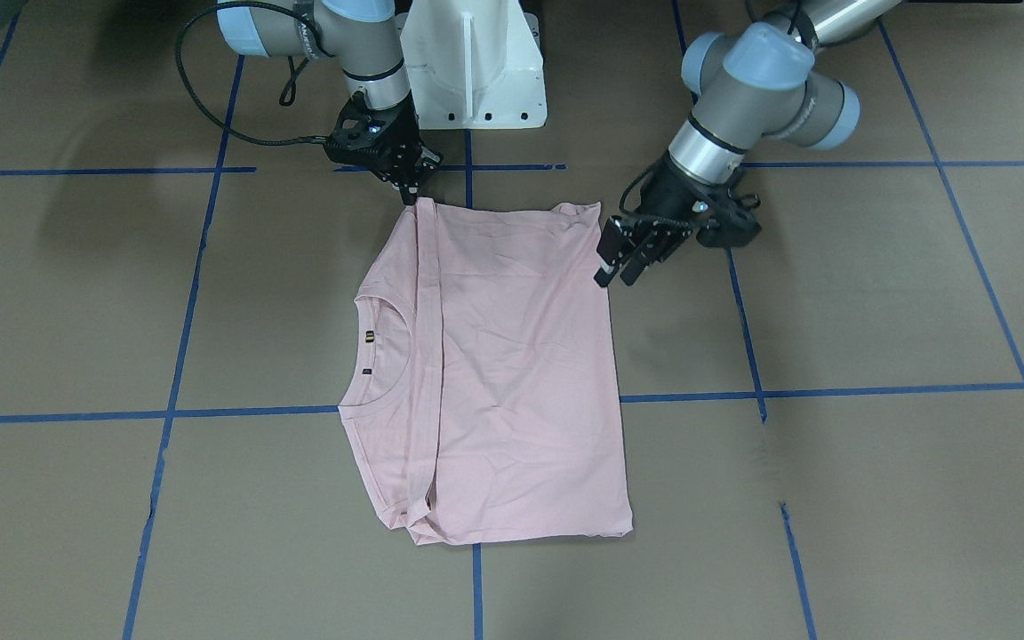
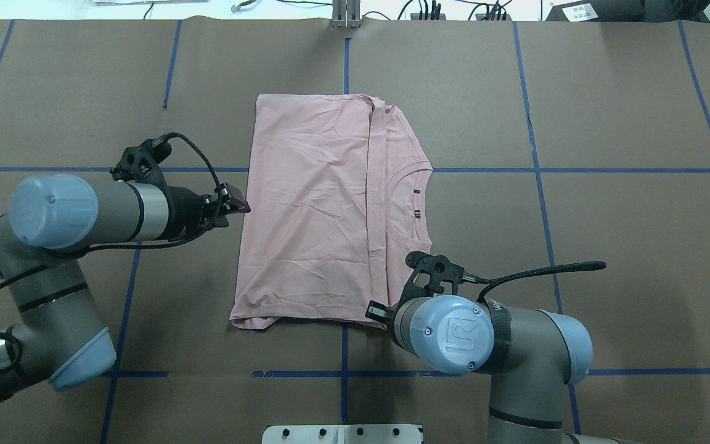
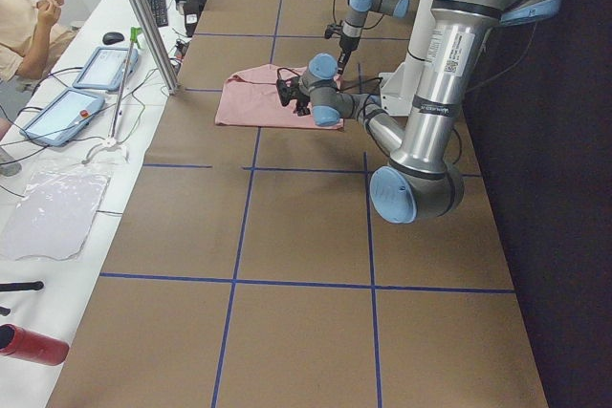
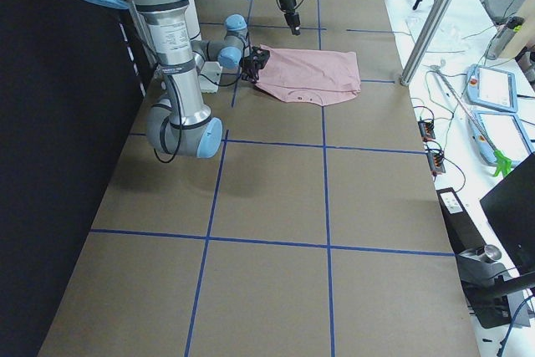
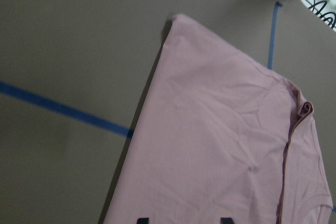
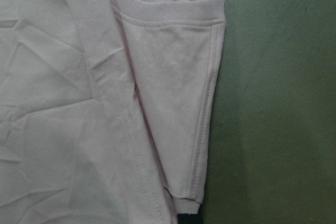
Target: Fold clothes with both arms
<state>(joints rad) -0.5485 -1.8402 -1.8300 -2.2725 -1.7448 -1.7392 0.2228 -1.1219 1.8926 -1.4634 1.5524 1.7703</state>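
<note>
Shirt (image 1: 512,373) flat at surface (image 1: 876,293) centre, folded in half, plain side up, neckline showing toward robot's right. Right gripper (image 1: 409,188) at shirt's near corner, fingers together, apparently pinching sleeve hem. Left gripper (image 1: 615,277) just beside opposite edge, tilted toward the shirt, fingers apart, holding nothing.

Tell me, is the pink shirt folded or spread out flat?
Folded. The T-shirt lies doubled over: its hem sits beside the neckline, and no sleeves stick out.
</note>
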